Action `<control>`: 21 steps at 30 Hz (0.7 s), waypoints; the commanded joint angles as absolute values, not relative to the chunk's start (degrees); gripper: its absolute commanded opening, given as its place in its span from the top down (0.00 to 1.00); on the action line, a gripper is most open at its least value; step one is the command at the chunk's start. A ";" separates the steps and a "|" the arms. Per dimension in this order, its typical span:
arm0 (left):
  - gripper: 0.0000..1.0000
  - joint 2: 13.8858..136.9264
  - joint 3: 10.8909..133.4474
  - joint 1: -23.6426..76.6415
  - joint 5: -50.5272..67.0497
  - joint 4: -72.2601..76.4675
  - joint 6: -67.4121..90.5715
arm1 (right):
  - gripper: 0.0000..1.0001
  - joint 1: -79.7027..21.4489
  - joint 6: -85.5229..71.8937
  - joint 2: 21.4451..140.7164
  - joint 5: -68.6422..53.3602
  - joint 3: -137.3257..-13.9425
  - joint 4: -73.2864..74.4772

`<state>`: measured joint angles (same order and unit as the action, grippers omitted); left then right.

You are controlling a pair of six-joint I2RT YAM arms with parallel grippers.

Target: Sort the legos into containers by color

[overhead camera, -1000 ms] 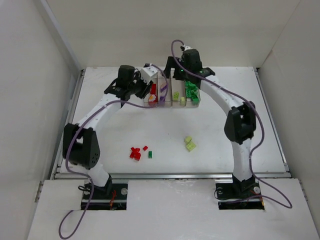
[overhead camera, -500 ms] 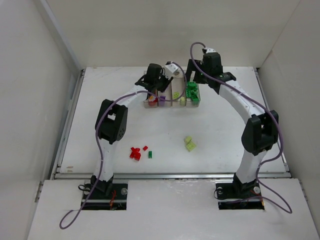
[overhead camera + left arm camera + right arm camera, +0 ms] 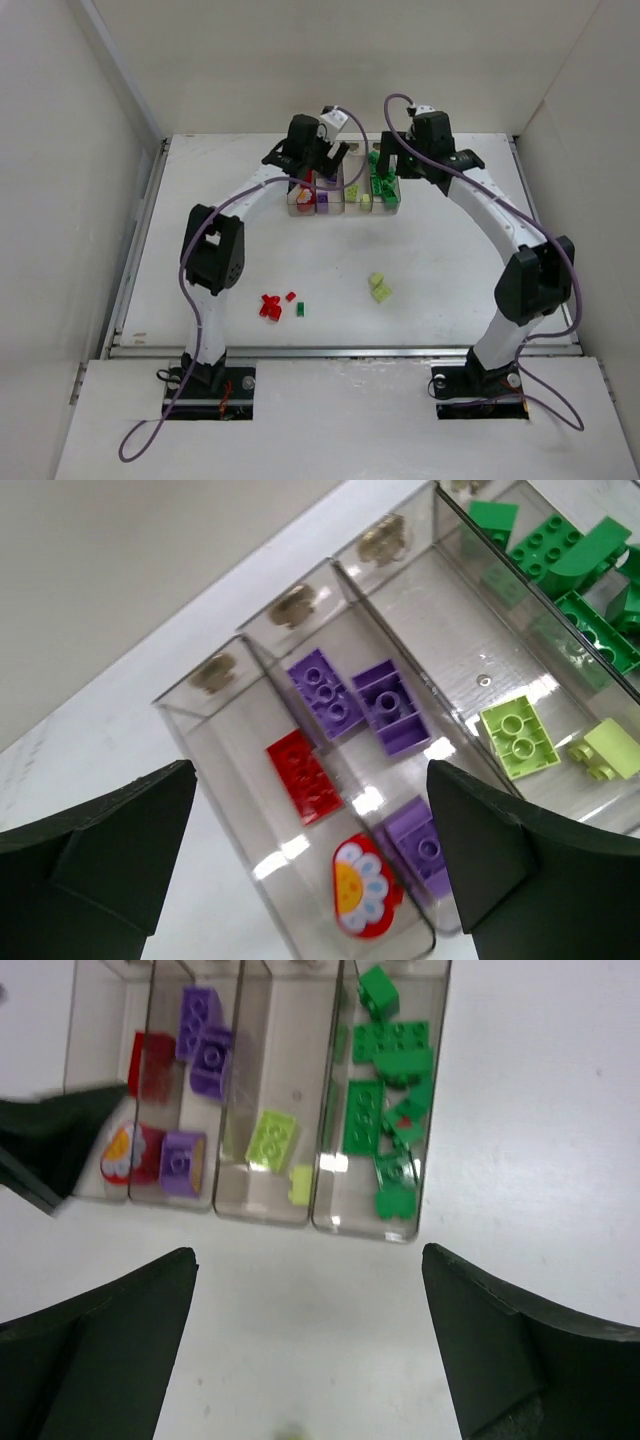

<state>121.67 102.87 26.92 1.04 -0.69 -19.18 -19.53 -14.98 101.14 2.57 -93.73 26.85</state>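
Left fingers [image 3: 100, 850] and right fingers [image 3: 100, 1350] gape above containers [image 3: 280, 1050], loose legos [image 3: 380, 290] well apart.

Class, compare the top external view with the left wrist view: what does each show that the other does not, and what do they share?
Only the top external view: both whole arms, the left arm and the right arm, plus loose legos on the table: a red cluster, one green brick and yellow-green bricks.
Only the left wrist view: stud detail and the round holes at the bin ends.
Both: the containers holding red, purple, yellow-green and green legos.
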 commanded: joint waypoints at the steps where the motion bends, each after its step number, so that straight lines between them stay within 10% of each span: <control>1: 0.00 108.30 101.18 27.16 -4.38 -0.97 -17.31 | 0.01 -20.38 -13.54 94.49 3.35 -90.89 34.09; 21: 0.00 79.72 71.20 28.74 -7.38 -4.04 -5.63 | 0.06 -38.41 -15.74 97.20 2.90 -67.77 39.12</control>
